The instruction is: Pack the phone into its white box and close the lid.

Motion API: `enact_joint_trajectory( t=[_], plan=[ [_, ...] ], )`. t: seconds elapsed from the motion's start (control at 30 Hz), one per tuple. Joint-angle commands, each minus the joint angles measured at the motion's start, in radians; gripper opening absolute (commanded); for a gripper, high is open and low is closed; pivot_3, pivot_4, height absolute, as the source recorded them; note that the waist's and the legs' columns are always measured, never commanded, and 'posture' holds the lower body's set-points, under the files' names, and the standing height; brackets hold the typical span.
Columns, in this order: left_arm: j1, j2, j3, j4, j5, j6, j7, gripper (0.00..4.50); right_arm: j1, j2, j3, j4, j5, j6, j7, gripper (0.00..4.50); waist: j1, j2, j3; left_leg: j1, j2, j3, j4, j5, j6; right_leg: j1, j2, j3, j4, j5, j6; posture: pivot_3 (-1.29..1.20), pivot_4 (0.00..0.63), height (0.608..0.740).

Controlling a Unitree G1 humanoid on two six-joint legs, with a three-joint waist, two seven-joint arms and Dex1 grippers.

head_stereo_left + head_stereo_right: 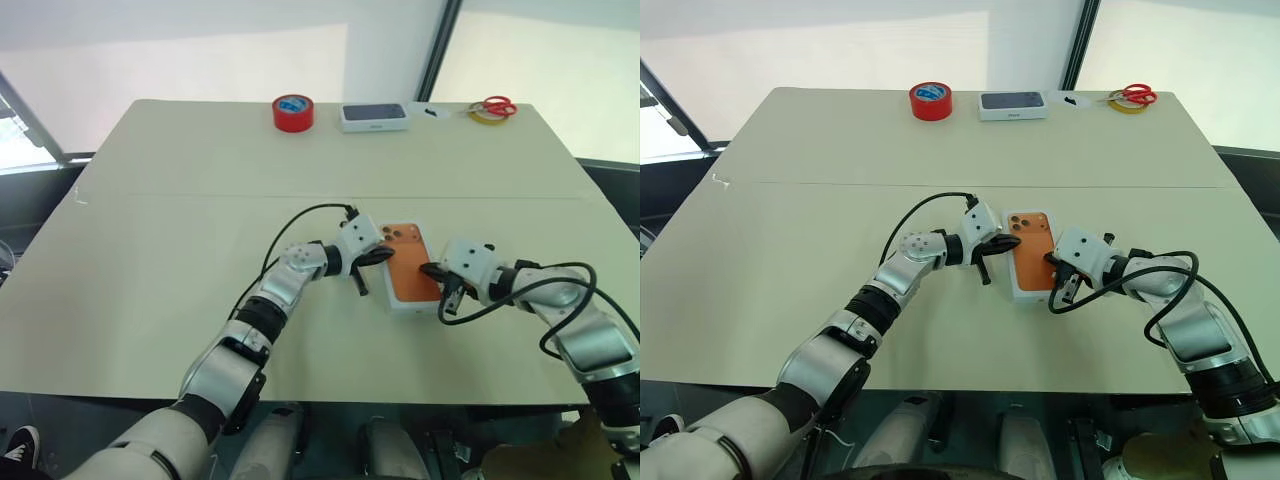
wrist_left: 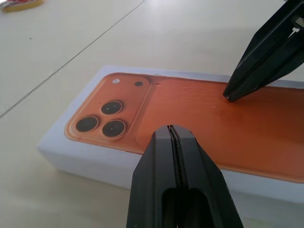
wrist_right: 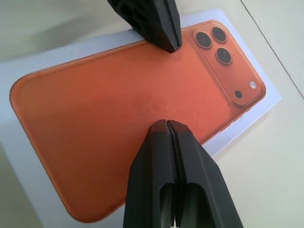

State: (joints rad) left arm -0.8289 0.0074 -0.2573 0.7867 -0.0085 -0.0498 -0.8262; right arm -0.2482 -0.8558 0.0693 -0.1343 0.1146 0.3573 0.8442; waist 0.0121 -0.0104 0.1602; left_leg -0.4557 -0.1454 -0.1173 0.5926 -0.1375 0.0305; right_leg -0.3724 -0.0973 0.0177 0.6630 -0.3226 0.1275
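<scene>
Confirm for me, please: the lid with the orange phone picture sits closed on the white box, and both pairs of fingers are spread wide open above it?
Not quite. The white cardboard lid with the orange phone picture is on, but both wrist views show the left gripper and right gripper fingers pressed together.

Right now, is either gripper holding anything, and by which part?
Nothing is held. Both the left gripper and the right gripper have their fingers shut on nothing, poised over the lid closed on its box.

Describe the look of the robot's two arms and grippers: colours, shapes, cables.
Both arms are built of silver-grey metallic segments with black joint bands and white blocky wrist housings. A thin black cable loops loosely beside each forearm. The left gripper and the right gripper each carry two matte black fingers, wedge-shaped and tapering to narrow tips. In the wrist views the fingers look like smooth plastic with a hollow base.
</scene>
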Motion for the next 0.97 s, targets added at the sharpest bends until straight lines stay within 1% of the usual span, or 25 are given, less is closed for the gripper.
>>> enact_joint_trajectory(
  t=[0.03,0.07,0.13,0.17,0.2,0.23,0.27,0.33,0.43,0.53,0.6,0.67,0.77,0.9,0.97],
  plan=[
    [0.034,0.030,0.035,-0.060,-0.057,0.056,-0.073,1.42,-0.006,0.015,-0.050,-0.002,0.098,0.070,0.062,1.39,-0.002,0.000,0.000,0.000,0.000,0.000,0.000,0.000,0.000,0.000,0.000,0.000,0.000,0.000,0.000,0.00,0.150,0.740],
    [0.045,0.049,0.054,-0.108,-0.080,0.055,-0.090,1.92,-0.021,0.028,-0.080,-0.011,0.136,0.069,0.071,1.85,-0.003,0.000,0.000,0.000,0.000,0.000,0.000,0.000,0.000,0.000,0.000,0.000,0.000,0.000,0.000,0.00,0.150,0.740],
    [0.076,0.104,0.094,-0.228,-0.138,0.093,-0.142,2.97,-0.041,0.049,-0.144,-0.030,0.213,0.074,0.090,2.93,-0.010,0.000,0.001,-0.001,0.000,0.000,-0.001,0.000,0.000,-0.001,0.000,0.001,0.000,0.000,0.000,0.00,0.150,0.740],
    [0.093,0.137,0.117,-0.290,-0.165,0.123,-0.157,3.46,-0.037,0.050,-0.172,-0.041,0.245,0.072,0.107,3.43,-0.011,0.000,0.001,-0.002,0.000,0.000,-0.001,0.000,0.000,-0.002,0.000,0.001,0.001,0.000,0.000,0.00,0.150,0.740],
    [0.110,0.174,0.134,-0.350,-0.191,0.160,-0.178,4.04,-0.022,0.044,-0.204,-0.052,0.273,0.064,0.127,3.99,-0.013,0.001,0.002,-0.005,0.000,0.000,-0.001,0.001,0.000,-0.002,0.000,0.001,0.002,0.000,0.000,0.00,0.150,0.740],
    [0.133,0.227,0.146,-0.415,-0.211,0.196,-0.212,4.46,0.009,0.029,-0.243,-0.066,0.303,0.051,0.156,4.44,-0.017,0.001,0.002,-0.006,0.000,0.000,-0.001,0.002,0.001,-0.004,0.000,0.001,0.002,0.000,0.000,0.00,0.150,0.740],
    [0.151,0.279,0.160,-0.465,-0.220,0.223,-0.225,4.46,0.047,0.011,-0.278,-0.082,0.323,0.038,0.187,4.44,-0.018,0.001,0.002,-0.006,0.000,0.000,-0.001,0.002,0.001,-0.004,0.000,0.001,0.002,0.000,0.000,0.00,0.150,0.740],
    [0.176,0.342,0.179,-0.525,-0.230,0.254,-0.221,4.46,0.105,-0.012,-0.323,-0.102,0.341,0.016,0.227,4.44,-0.017,0.001,0.001,-0.005,0.000,-0.001,-0.001,0.002,0.001,-0.005,0.000,0.001,0.002,0.000,0.000,0.00,0.150,0.740],
    [0.293,0.529,0.311,-0.664,-0.306,0.351,-0.252,4.46,0.183,-0.070,-0.436,-0.101,0.362,-0.008,0.281,4.44,-0.022,0.002,0.001,-0.004,0.000,-0.001,-0.001,0.000,-0.001,-0.004,0.000,0.001,0.001,0.000,0.000,0.00,0.150,0.740],
    [0.402,0.629,0.378,-0.733,-0.355,0.401,-0.268,4.46,0.220,-0.095,-0.480,-0.076,0.361,-0.039,0.313,4.44,-0.028,0.003,0.001,-0.003,0.001,0.001,-0.003,0.000,-0.001,-0.005,0.000,0.003,0.001,0.000,0.000,0.00,0.150,0.740],
    [0.497,0.703,0.428,-0.732,-0.354,0.426,-0.270,4.46,0.268,-0.117,-0.508,-0.047,0.345,-0.071,0.355,4.44,-0.023,0.003,0.001,-0.001,0.001,0.001,-0.004,0.000,-0.001,-0.004,0.000,0.003,0.001,-0.001,-0.001,0.00,0.150,0.740],
    [0.560,0.748,0.467,-0.742,-0.367,0.443,-0.270,4.46,0.288,-0.132,-0.524,-0.019,0.342,-0.087,0.380,4.44,-0.020,0.003,0.002,-0.001,0.001,0.001,-0.005,0.000,0.000,-0.004,0.000,0.004,0.000,-0.002,-0.004,0.00,0.150,0.740],
    [0.614,0.783,0.507,-0.759,-0.391,0.449,-0.266,4.46,0.286,-0.143,-0.523,0.045,0.330,-0.116,0.393,4.44,-0.013,0.003,0.002,-0.001,0.001,0.002,-0.006,0.000,0.000,-0.004,-0.001,0.004,-0.001,-0.003,-0.005,0.00,0.150,0.740],
    [0.650,0.806,0.528,-0.768,-0.387,0.424,-0.257,4.46,0.280,-0.137,-0.501,0.102,0.291,-0.181,0.390,4.44,-0.003,0.004,0.002,-0.001,0.001,0.002,-0.007,0.000,-0.001,-0.005,-0.001,0.005,-0.002,-0.003,-0.006,0.00,0.150,0.740],
    [0.672,0.830,0.526,-0.771,-0.365,0.422,-0.246,4.46,0.260,-0.133,-0.496,0.095,0.298,-0.173,0.379,4.44,-0.003,0.004,0.002,-0.001,0.001,0.004,-0.010,0.000,-0.001,-0.006,-0.001,0.007,-0.002,-0.003,-0.005,0.00,0.150,0.740]
  ],
)
